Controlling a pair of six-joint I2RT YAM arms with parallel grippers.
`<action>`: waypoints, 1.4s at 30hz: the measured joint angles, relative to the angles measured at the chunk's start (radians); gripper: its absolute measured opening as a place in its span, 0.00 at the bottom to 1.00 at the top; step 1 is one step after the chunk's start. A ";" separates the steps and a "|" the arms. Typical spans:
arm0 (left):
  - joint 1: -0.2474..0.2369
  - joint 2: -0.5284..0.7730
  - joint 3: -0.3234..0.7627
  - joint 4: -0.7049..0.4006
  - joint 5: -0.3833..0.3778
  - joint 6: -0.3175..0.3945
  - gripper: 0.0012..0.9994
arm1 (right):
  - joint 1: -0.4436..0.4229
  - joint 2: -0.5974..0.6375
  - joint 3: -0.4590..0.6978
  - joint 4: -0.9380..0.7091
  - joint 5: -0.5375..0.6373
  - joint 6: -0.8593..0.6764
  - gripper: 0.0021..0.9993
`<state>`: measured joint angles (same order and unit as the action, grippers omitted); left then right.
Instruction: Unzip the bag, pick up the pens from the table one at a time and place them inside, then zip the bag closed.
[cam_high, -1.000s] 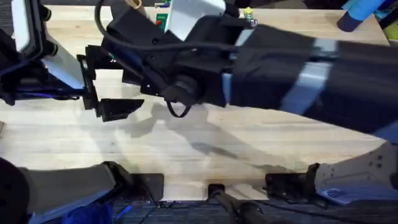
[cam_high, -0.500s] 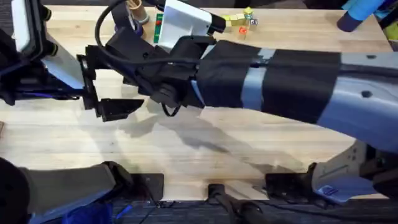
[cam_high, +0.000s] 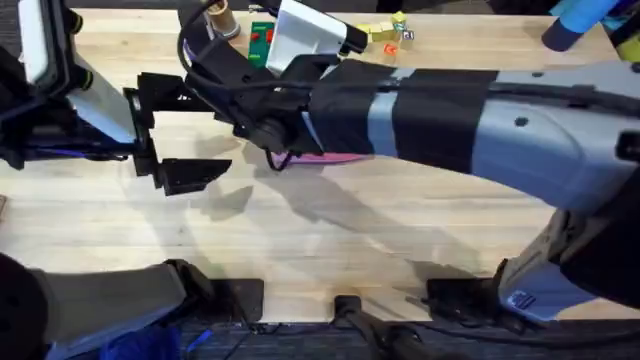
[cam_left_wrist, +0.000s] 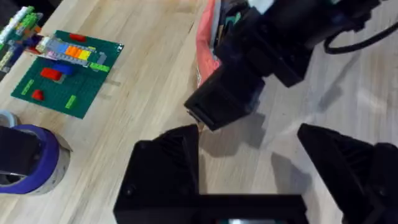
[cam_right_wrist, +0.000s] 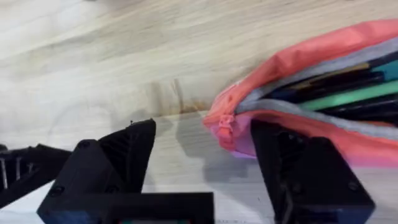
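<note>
1. Pale wooden bench (cam_high: 330, 225) with long plank lines is the biggest thing, and everything sits on it.
2. One big black and grey right arm (cam_high: 450, 120) reaches from the lower right across the middle of the bench, toward the far left part.
3. The left arm (cam_high: 60, 110) stays at the left side of the bench.
4. The pink soft cloth bag (cam_right_wrist: 323, 106) lies flat on the bench under the right arm. Its zipper is open at the end, and black and green pens (cam_right_wrist: 348, 93) lie inside. In the overhead view just a pink strip (cam_high: 330, 157) peeks out.
5. A flat green brick plate (cam_left_wrist: 65, 78) with small coloured bricks on it lies on the bench, apart from the bag.
6. A purple tape roll (cam_left_wrist: 28, 158) sits near the green plate.
7. The right claw (cam_right_wrist: 208, 152) is released, its two black fingers spread wide. The end of the bag with the zipper pull sits between them. I cannot tell if a finger touches it.
8. The left claw (cam_left_wrist: 273, 162) is released too, fingers spread apart, with bare bench between them.
</note>
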<state>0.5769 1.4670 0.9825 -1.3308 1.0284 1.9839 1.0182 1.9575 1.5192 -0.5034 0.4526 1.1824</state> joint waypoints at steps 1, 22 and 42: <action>0.000 0.000 0.000 0.000 0.000 0.000 0.99 | -0.001 0.000 0.000 0.000 0.000 0.000 0.88; 0.000 0.000 0.000 0.000 0.000 0.000 0.99 | -0.010 0.011 -0.004 -0.017 0.007 0.001 0.04; 0.000 0.000 0.000 0.000 0.000 0.000 0.99 | -0.010 -0.017 -0.011 -0.022 -0.001 0.000 0.03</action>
<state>0.5770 1.4670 0.9825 -1.3308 1.0286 1.9842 1.0080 1.9406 1.5078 -0.5251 0.4511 1.1820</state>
